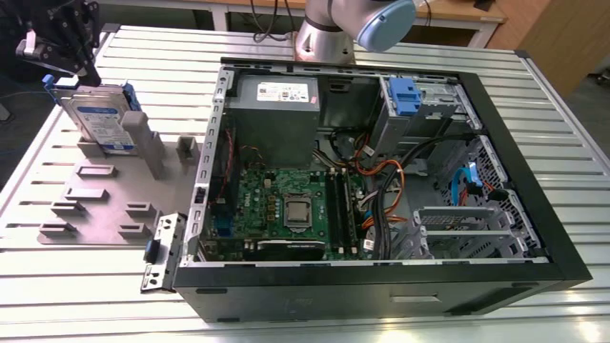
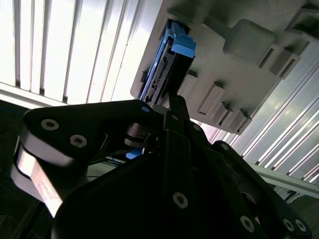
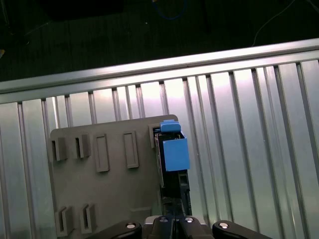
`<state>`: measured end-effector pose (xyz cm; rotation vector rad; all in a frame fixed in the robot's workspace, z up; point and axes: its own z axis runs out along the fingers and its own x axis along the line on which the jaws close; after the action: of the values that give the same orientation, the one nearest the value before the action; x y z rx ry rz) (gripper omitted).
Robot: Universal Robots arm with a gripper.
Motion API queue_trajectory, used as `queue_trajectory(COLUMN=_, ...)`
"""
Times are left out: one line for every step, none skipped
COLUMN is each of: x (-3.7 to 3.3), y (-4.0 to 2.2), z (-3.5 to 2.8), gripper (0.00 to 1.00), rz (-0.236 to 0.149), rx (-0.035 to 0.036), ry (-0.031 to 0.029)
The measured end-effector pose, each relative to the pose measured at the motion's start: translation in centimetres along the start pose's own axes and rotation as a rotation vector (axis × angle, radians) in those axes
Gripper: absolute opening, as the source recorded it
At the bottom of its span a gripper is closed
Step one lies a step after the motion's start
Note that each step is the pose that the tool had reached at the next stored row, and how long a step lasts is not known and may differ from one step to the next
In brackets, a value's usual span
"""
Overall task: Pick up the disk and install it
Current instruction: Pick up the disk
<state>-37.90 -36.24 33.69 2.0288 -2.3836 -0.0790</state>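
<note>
The task is barely under way. The flat silver disk, with its blue-and-white label and blue plastic carrier, stands upright on edge in a slot of the grey plastic holder block. That block lies on the ribbed metal table at the exterior view's left. The black gripper sits right at the disk's upper end. In the first wrist view the disk runs edge-on straight toward the gripper. The gripper is not clamped on the disk but free of it.

The disk is not lifted out of its slot, judging by how it sits in the holder. The open black computer case lies beside the holder, and nothing of the disk is in it. At its far end a blue plastic latch piece marks the drive bay. Lifting, carrying and installing all remain to be done.
</note>
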Motion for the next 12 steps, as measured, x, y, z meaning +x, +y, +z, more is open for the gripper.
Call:
queue_trajectory(x=0.0, y=0.0, z=-0.03, gripper=0.11, rz=0.0, rx=0.0, ry=0.0)
queue_trajectory(x=0.0, y=0.0, z=-0.05, gripper=0.11, rz=0.0, rx=-0.0001, ry=0.0001)
queue_trajectory(x=0.0, y=0.0, z=-0.06, gripper=0.11, rz=0.0, rx=-0.0001, ry=0.0)
queue_trajectory(x=0.0, y=0.01, z=-0.22, gripper=0.11, rz=0.0, rx=-0.0001, ry=0.0)
queue_trajectory(x=-0.01, y=0.02, z=-0.39, gripper=0.11, rz=0.0, rx=-0.0001, ry=0.0001)
queue_trajectory(x=-0.01, y=0.02, z=-0.39, gripper=0.11, rz=0.0, rx=-0.0001, ry=0.0)
queue_trajectory(x=-0.01, y=0.02, z=-0.4, gripper=0.11, rz=0.0, rx=0.0, ry=0.0)
queue_trajectory(x=-0.01, y=0.02, z=-0.42, gripper=0.11, rz=0.0, rx=-0.0001, ry=0.0)
queue_trajectory(x=-0.01, y=0.02, z=-0.42, gripper=0.11, rz=0.0, rx=0.0, ry=0.0)
queue_trajectory(x=-0.01, y=0.03, z=-0.7, gripper=0.11, rz=0.0, rx=-0.0001, ry=0.0001)
queue_trajectory(x=-0.02, y=0.05, z=-0.98, gripper=0.11, rz=0.0, rx=-0.0001, ry=0.0)
queue_trajectory(x=-0.02, y=0.05, z=-0.98, gripper=0.11, rz=0.0, rx=-0.0001, ry=0.0001)
